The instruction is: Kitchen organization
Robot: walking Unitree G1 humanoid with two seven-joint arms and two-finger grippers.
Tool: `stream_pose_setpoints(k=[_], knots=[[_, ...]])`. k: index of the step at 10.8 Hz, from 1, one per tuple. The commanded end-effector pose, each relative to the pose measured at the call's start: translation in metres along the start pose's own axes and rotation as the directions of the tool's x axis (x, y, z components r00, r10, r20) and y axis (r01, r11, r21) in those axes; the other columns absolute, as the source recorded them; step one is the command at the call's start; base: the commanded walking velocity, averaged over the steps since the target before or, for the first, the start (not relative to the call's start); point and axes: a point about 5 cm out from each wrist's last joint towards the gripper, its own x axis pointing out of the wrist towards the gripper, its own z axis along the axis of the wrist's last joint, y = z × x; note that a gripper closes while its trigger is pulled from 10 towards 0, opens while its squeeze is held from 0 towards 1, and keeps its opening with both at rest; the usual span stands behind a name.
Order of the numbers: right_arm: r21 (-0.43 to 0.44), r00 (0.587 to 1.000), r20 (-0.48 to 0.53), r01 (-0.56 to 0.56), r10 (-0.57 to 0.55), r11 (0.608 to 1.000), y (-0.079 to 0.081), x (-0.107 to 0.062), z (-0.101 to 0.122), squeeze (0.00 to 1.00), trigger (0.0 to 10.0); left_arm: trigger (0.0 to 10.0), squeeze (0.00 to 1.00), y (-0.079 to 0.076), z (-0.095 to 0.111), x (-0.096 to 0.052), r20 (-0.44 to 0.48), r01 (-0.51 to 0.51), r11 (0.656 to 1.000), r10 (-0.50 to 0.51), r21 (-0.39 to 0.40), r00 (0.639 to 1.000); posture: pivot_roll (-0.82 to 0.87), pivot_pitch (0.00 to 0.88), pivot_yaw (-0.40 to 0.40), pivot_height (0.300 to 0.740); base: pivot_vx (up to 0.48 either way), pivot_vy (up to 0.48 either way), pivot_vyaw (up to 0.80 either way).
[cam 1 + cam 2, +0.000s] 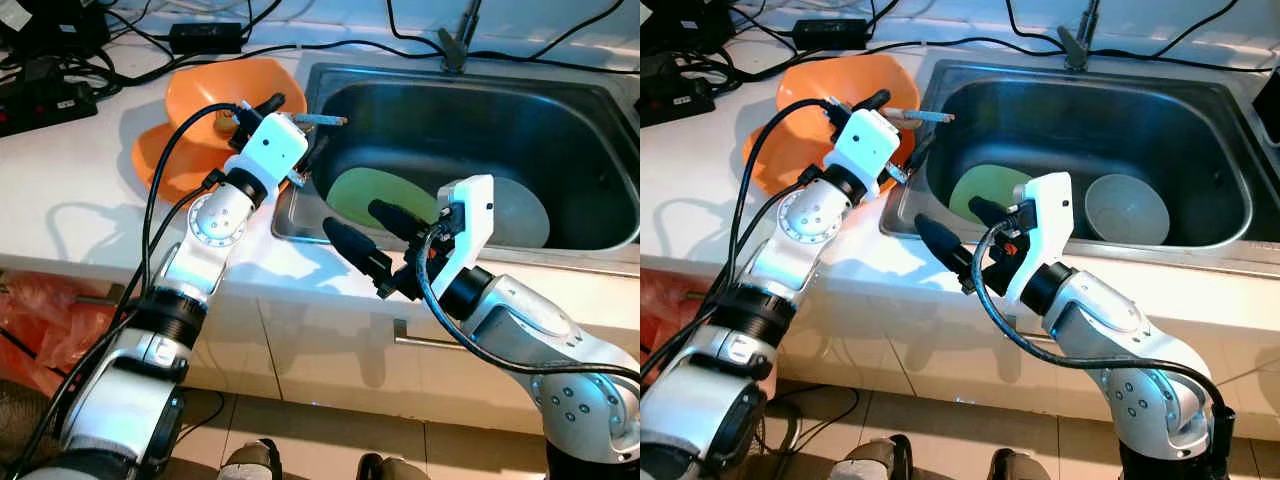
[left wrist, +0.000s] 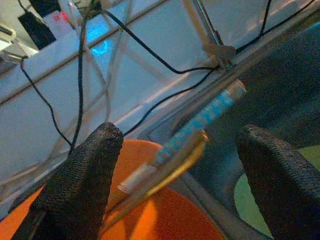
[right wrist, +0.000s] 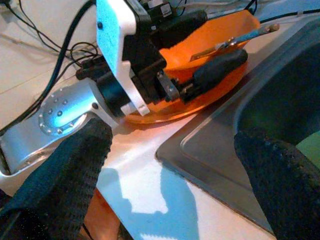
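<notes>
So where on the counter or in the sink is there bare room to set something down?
Bare white counter left of the stacked orange plastic bowls, short of the black cables at the back. The steel sink's far half is bare; its near floor holds a green plate and grey bowl.

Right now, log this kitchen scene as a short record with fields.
Surface: white counter with steel sink
Left of sink: orange bowl holding utensils that jut over the sink edge
In sink: green plate, grey bowl
Left gripper: open, over the orange bowl's rim, utensil handles between its fingers
Right gripper: open, above the sink's front edge, holding nothing
</notes>
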Motion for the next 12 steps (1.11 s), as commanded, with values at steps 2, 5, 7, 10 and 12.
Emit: stream_pose_setpoints(k=[2, 5, 7, 10, 12], knots=[[0.000, 1.000, 0.003, 0.000, 0.000, 1.000, 0.002, -0.003, 0.001, 0.00, 10.0, 10.0, 0.00, 0.001, 0.002, 0.002, 0.014, 0.002, 1.000, -0.002, 0.007, 1.000, 0.03, 0.176, 0.031, 0.740, 0.000, 0.000, 0.00], [-0.011, 1.000, -0.008, -0.004, 0.004, 1.000, 0.003, -0.002, -0.001, 0.00, 10.0, 0.0, 0.00, 0.001, 0.003, 0.004, 0.028, 0.009, 1.000, -0.008, -0.019, 1.000, 0.03, 0.178, 0.032, 0.740, 0.000, 0.000, 0.00], [-0.012, 1.000, -0.006, -0.010, 0.010, 1.000, 0.005, -0.001, -0.002, 0.00, 10.0, 4.9, 0.00, 0.001, 0.001, 0.005, 0.025, 0.013, 1.000, -0.013, -0.003, 1.000, 0.03, 0.176, 0.035, 0.740, 0.000, 0.000, 0.00], [-0.001, 0.997, -0.015, -0.080, 0.080, 0.997, 0.016, 0.000, -0.004, 0.00, 10.0, 10.0, 0.00, 0.000, -0.001, 0.007, 0.018, 0.033, 0.999, -0.033, 0.000, 0.999, 0.03, 0.173, 0.035, 0.740, 0.000, 0.000, 0.00], [-0.005, 0.996, -0.006, -0.090, 0.090, 0.996, 0.017, 0.000, -0.002, 0.00, 10.0, 0.0, 0.00, 0.000, -0.003, 0.008, 0.016, 0.043, 0.999, -0.043, -0.004, 0.999, 0.03, 0.170, 0.038, 0.740, 0.000, 0.000, 0.00]])
